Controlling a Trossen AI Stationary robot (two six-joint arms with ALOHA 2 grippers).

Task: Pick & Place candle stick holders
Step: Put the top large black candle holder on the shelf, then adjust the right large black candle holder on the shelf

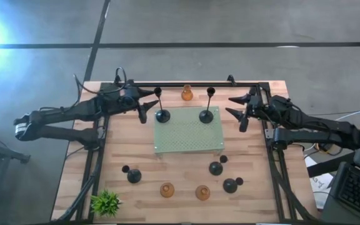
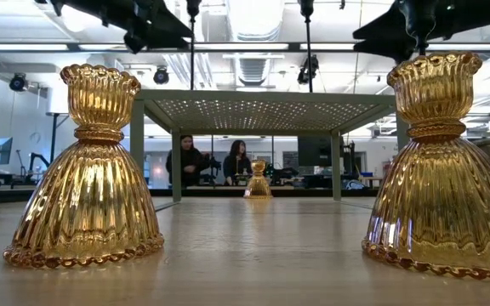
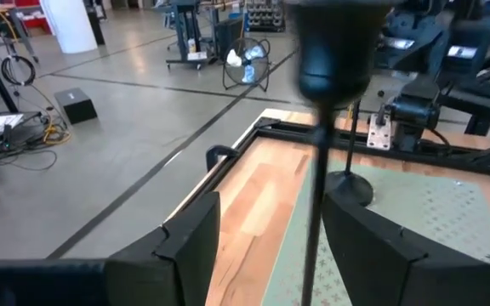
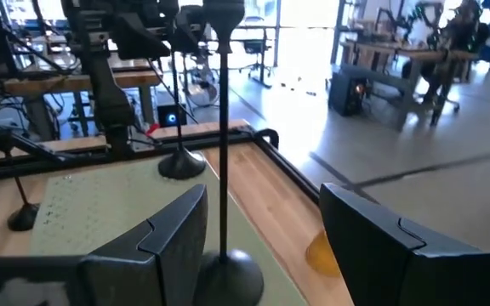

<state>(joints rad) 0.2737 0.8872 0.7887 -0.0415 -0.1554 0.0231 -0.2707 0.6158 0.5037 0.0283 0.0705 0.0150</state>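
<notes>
While both tall black holders (image 1: 162, 115) (image 1: 206, 115) stand on the green perforated tray (image 1: 188, 134), left end effector (image 1: 146, 102) and right end effector (image 1: 237, 107) flank them, fingers spread; the low and right wrist views show people behind.

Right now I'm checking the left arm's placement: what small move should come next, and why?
Probably draw the left gripper straight back: its fingers are spread, and the tall black holder stands upright on the green mat, its stem between them.

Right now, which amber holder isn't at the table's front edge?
The amber holder at the back edge, behind the green mat, between the two tall black holders; the other two amber ones sit in front.
</notes>
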